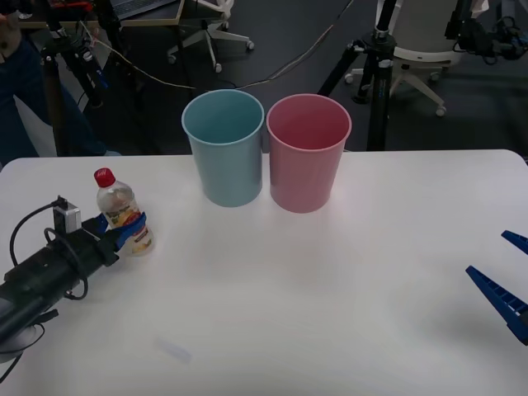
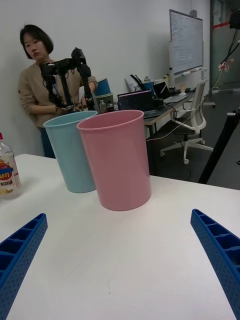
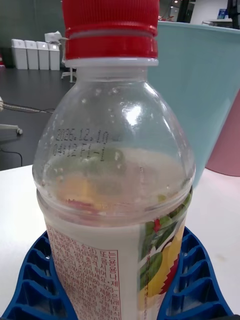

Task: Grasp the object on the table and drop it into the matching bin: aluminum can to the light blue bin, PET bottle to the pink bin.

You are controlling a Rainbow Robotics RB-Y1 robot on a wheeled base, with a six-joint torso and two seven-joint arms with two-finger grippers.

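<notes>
Right up against my left wrist camera stands the PET bottle [image 3: 115,190], upright, red cap on top, its long axis vertical, with my left jaws [image 1: 125,233] wrapped round its lower, labelled half; the blue ribbed fingers [image 3: 195,280] sit against both sides of the bottle, so I judge them clamped on it, though it may not yet be off the counter [image 1: 289,313]. From the front view the bottle rests at the counter's left side, near its far edge, and my left arm reaches it from the near left. Beyond it and to the right stand the light blue bin [image 1: 223,147] and the pink bin [image 1: 308,152], side by side and touching or nearly so, the pink one farther from my left jaws. So the coming move is up, then across over the light blue rim to the pink one; open counter lies between. My right jaws [image 2: 120,260] hover spread wide and empty over the counter's right side.
</notes>
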